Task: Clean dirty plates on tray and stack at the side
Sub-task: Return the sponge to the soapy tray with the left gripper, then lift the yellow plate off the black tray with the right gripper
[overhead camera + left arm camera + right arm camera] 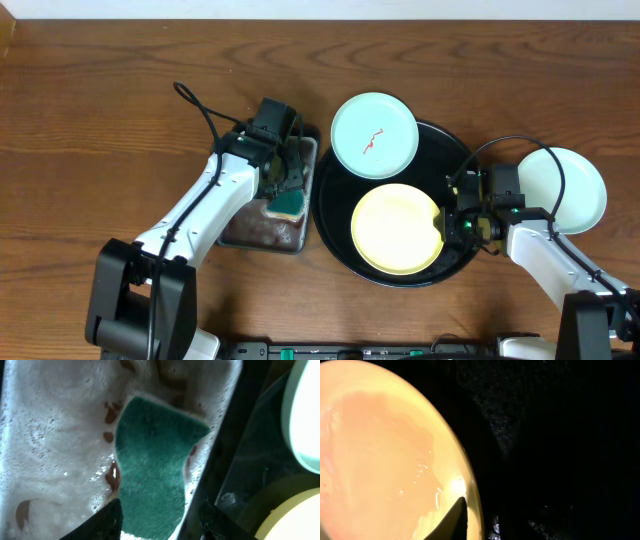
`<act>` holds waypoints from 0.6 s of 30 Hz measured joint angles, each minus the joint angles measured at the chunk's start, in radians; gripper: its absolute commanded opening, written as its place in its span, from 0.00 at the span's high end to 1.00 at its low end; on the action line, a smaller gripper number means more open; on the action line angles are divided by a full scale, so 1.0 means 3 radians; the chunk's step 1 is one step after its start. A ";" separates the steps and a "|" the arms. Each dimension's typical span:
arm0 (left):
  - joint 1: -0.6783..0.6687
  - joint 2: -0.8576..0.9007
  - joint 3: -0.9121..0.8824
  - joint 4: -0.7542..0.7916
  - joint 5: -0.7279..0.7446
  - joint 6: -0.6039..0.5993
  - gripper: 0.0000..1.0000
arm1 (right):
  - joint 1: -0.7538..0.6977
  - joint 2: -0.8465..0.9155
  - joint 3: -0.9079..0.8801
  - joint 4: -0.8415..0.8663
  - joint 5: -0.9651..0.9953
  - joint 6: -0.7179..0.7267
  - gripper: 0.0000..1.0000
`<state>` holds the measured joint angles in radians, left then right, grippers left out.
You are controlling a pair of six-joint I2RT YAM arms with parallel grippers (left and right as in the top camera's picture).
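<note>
1. Since your right fingers (446, 224) sit at the yellow plate (395, 228) right rim, center-right in the tray (330, 215), that arm's nearer; grip unclear.
2. Left fingers (160, 517) spread above the sponge (150, 470).

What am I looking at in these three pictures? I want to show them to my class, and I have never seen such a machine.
These are two robot arms at a wooden table, seen from three cameras: one looks down from above, and one rides on each wrist.

From above, a large black tray holds a yellow plate. A mint plate with a red smear rests partly on the tray's far rim. Another mint plate lies on the bare wood at the right.

The left end effector hangs open over a green sponge, which lies in a small soapy metal tray with reddish stains.

The right end effector is at the yellow plate's edge; its own camera shows one finger on the rim. Whether it grips the plate is unclear.
</note>
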<state>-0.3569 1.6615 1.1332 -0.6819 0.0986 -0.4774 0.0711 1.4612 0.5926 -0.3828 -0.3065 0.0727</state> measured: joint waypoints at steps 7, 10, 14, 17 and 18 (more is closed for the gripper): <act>0.0000 0.0000 -0.0005 -0.0047 0.0000 0.0011 0.44 | 0.0000 0.0000 -0.0015 0.0014 -0.0062 0.0048 0.99; 0.0000 0.0000 -0.0005 -0.0047 0.0000 0.0011 0.43 | 0.0000 -0.0014 -0.0015 0.0011 -0.0064 0.0048 0.99; 0.0000 0.0000 -0.0005 -0.0058 0.0000 0.0011 0.41 | 0.0000 -0.0140 -0.0001 -0.0024 -0.0057 0.0047 0.99; 0.0000 0.0000 -0.0005 -0.0058 0.0001 0.0013 0.40 | 0.0000 -0.0361 0.0074 -0.0074 0.0028 0.0048 0.99; 0.0000 0.0000 -0.0005 -0.0057 0.0000 0.0011 0.40 | 0.0000 -0.0459 0.0112 -0.0086 0.0078 0.0047 0.99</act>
<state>-0.3569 1.6615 1.1316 -0.6991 0.0986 -0.4740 0.0711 1.3235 0.6262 -0.4088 -0.2832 0.0868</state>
